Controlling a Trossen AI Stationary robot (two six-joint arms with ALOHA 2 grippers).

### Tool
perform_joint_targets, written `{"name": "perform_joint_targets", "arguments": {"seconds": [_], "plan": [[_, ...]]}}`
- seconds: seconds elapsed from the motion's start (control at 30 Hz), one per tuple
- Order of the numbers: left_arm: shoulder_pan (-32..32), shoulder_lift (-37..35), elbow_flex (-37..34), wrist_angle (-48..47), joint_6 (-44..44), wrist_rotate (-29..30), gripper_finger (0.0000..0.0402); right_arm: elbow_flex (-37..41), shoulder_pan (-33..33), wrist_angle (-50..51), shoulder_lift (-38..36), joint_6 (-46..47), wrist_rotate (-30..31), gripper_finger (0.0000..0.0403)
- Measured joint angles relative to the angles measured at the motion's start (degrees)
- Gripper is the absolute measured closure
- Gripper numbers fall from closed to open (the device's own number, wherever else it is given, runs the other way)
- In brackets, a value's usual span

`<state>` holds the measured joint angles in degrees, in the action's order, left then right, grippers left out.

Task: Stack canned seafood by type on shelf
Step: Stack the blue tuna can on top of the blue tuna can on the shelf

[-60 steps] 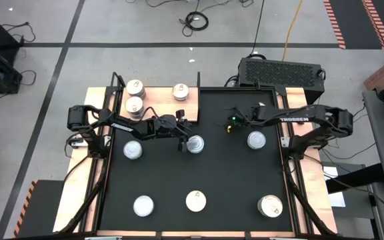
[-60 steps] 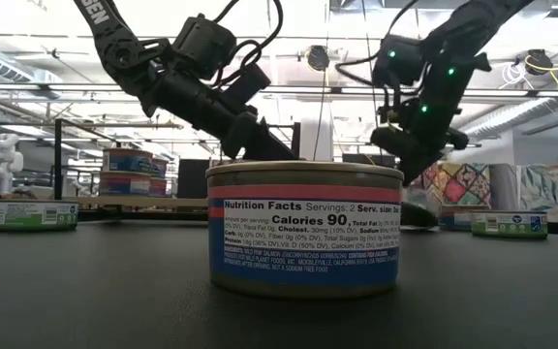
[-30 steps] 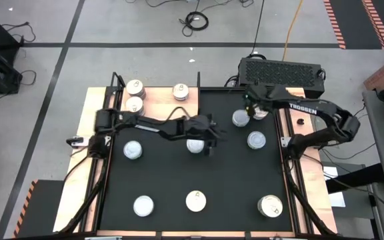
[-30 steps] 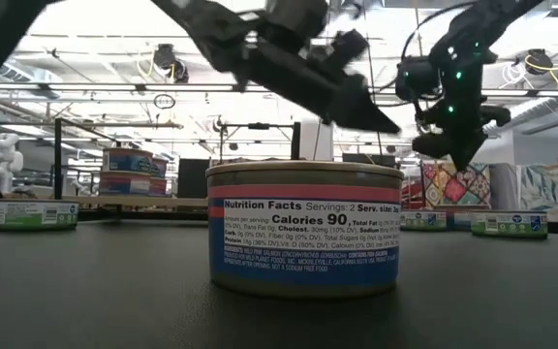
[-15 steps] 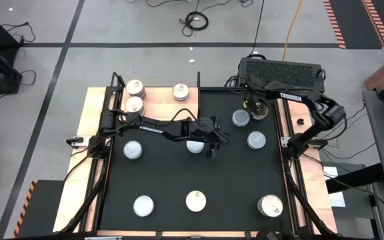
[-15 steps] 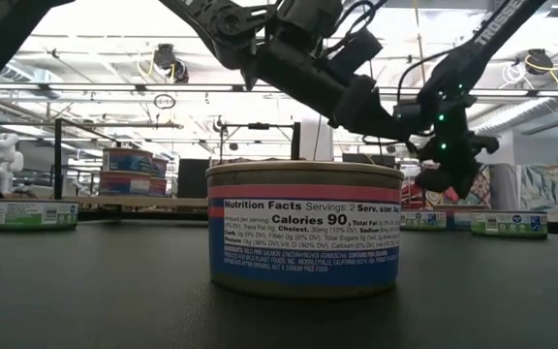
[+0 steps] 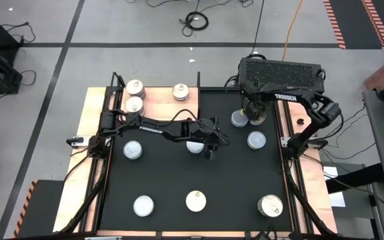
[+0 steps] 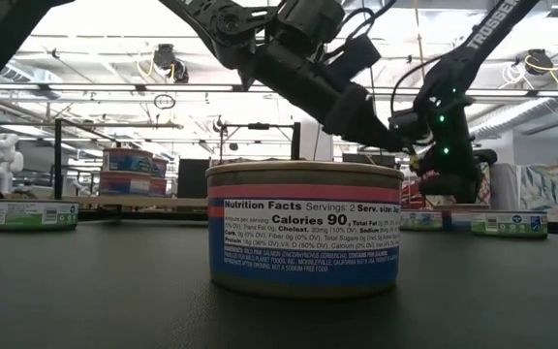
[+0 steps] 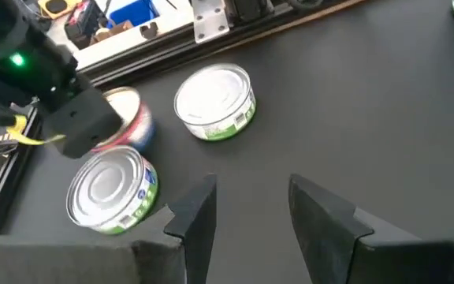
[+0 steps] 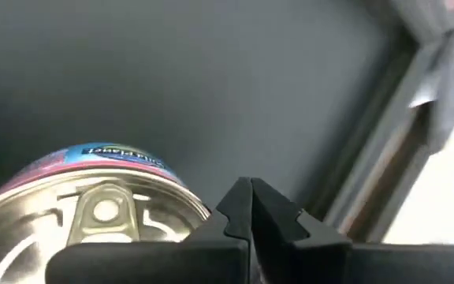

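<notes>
My left gripper (image 7: 213, 142) is open over the middle of the black mat, just right of a silver can (image 7: 193, 146). In its wrist view the open fingers (image 9: 251, 185) point at bare mat, with two green-label cans (image 9: 215, 101) (image 9: 110, 189) off to the left. My right gripper (image 7: 252, 111) is shut and low at the mat's far right corner. It stands beside a red-and-blue-label can with a pull-tab (image 10: 101, 213) (image 9: 131, 120). The pale wooden shelf (image 7: 159, 101) at the far left carries three cans (image 7: 135, 86) (image 7: 135, 104) (image 7: 180, 91). My right gripper's shut fingers (image 10: 243, 207) stand right beside the lid rim of the red-and-blue can (image 10: 181, 197), coming down from above. I cannot tell whether they touch it. My left gripper touches nothing.
More cans stand on their bases on the mat: one at the left (image 7: 133, 150), one at the right (image 7: 256, 140), three along the near edge (image 7: 143, 205) (image 7: 195, 200) (image 7: 270, 205). The nearest one (image 8: 304, 228) fills the low view. A black perforated box (image 7: 282, 73) sits beyond the far right corner.
My right gripper has come down toward the red-and-blue can at the mat's far right corner, and its arm has folded back toward the right edge. My left gripper has moved right and settled over the mat's middle.
</notes>
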<state>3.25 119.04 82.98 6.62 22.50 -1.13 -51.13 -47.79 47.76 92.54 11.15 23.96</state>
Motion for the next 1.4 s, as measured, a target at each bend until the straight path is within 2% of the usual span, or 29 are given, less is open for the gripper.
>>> {"name": "perform_joint_targets", "arguments": {"seconds": [0.37, 0.5, 0.7, 0.93, 1.07, 1.27, 1.4], "plan": [[-1.3, 0.0, 0.0, -5.5, 4.2, 0.0, 0.0242, 0.0, 15.0, 5.5, -3.3, 8.6, -9.9, 0.0403], [-2.3, 0.0, 0.0, -6.5, 5.0, 0.0, 0.0242, 0.0, 18.5, 7.0, -3.3, 12.5, -2.1, 0.0403], [-4.0, 0.0, 0.0, -5.5, 7.4, -1.6, 0.0242, 0.0, 17.8, 13.9, -3.5, 16.6, -2.0, 0.0403], [-5.9, 3.2, 0.0, 1.1, 16.6, -0.1, 0.0242, 0.0, 24.8, 13.9, -3.5, 21.4, -11.0, 0.0403], [-6.5, 4.4, 0.0, 3.3, 19.6, 2.1, 0.0242, 0.0, 29.9, 13.3, -3.5, 25.5, -13.8, 0.0403], [-7.9, 5.0, 0.1, 0.6, 24.8, 5.0, 0.0242, 0.0, 36.4, 3.6, -3.5, 27.2, -20.2, 0.0403], [-9.2, 5.2, 0.0, -2.1, 28.0, 10.5, 0.0242, 0.0, 38.9, -1.3, -3.5, 25.8, -23.1, 0.0403]]}}
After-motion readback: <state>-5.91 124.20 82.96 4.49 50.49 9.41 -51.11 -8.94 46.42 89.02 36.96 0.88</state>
